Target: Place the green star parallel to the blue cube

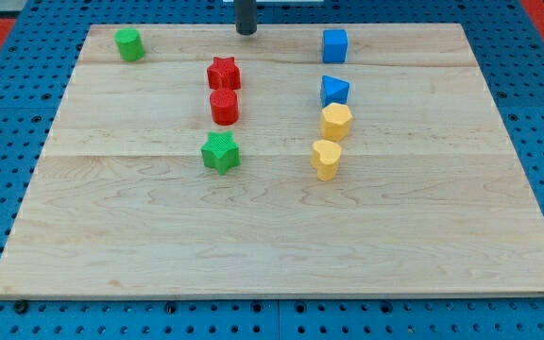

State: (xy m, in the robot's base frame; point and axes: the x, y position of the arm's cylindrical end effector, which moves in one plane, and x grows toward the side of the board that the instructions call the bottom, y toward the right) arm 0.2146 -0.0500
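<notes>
The green star (pixel 220 151) lies on the wooden board (pixel 281 255), left of centre. The blue cube (pixel 334 44) sits near the board's top edge, right of centre. My tip (pixel 246 31) is at the board's top edge, left of the blue cube and up and right of the red star (pixel 223 72). It touches no block and is far above the green star in the view.
A red cylinder (pixel 224 107) stands just below the red star. A blue wedge-like block (pixel 334 91), a yellow hexagonal block (pixel 336 122) and a yellow heart (pixel 326 159) form a column below the blue cube. A green cylinder (pixel 128 43) sits at the top left corner.
</notes>
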